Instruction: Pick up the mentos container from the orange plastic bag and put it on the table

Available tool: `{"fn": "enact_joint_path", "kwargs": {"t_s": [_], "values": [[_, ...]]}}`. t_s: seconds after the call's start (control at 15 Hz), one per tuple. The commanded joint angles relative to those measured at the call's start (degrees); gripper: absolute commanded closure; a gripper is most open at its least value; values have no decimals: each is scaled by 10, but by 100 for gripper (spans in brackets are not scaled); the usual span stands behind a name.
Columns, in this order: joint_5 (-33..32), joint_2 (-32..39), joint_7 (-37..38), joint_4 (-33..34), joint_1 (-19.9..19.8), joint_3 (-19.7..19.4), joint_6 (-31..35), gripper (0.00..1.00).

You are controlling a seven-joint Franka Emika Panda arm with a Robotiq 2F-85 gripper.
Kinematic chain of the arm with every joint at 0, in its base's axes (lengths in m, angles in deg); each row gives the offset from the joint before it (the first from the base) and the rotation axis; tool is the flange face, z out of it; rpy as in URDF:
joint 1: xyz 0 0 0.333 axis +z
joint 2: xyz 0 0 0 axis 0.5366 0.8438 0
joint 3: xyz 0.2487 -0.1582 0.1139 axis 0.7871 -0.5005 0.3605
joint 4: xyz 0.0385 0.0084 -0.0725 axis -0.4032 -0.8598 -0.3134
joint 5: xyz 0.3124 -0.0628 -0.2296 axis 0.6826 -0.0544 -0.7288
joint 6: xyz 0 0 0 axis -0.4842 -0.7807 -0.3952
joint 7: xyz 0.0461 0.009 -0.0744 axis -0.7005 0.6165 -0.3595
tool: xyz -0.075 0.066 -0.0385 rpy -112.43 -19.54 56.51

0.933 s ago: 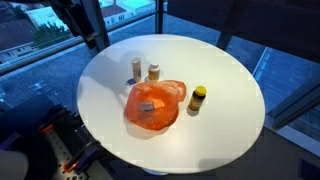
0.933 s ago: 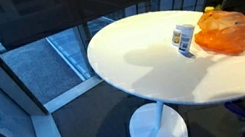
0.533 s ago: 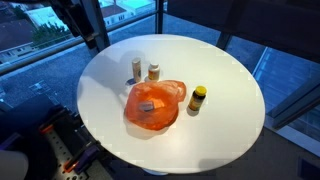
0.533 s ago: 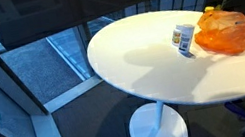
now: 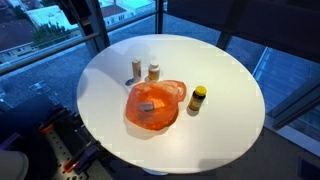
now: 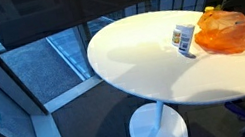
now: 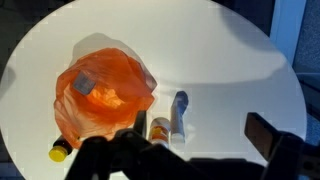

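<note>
End effector hangs high over the table, fingers apart, empty. Mentos container lies inside the orange plastic bag. Descending, a finger may snag loose film, dragging the bag against nearby bottles.

Worktop: white, smooth, satin sheen; laminate or paint, cannot tell which.
Orange bag at centre: thin plastic film, translucent, crinkled, glossy highlights on folds.
Container inside bag: hard greyish top seen through film; finish unclear.
Dark bottle at 3 o'clock of bag: glossy body, smooth yellow plastic cap.
At 12 o'clock of bag: pale bottle, smooth plastic; white-capped bottle, label material too small to tell.
Pedestal base: white, smooth, slight gloss.
Panes around worktop: glass, glossy, reflective.
</note>
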Motion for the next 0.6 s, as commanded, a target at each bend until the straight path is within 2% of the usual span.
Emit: {"fn": "enact_joint_path", "kwargs": {"t_s": [0.0, 0.53], "values": [[-9, 64, 38, 74, -6, 15, -43, 0], [-13, 185, 66, 192, -20, -4, -105, 0]]}}
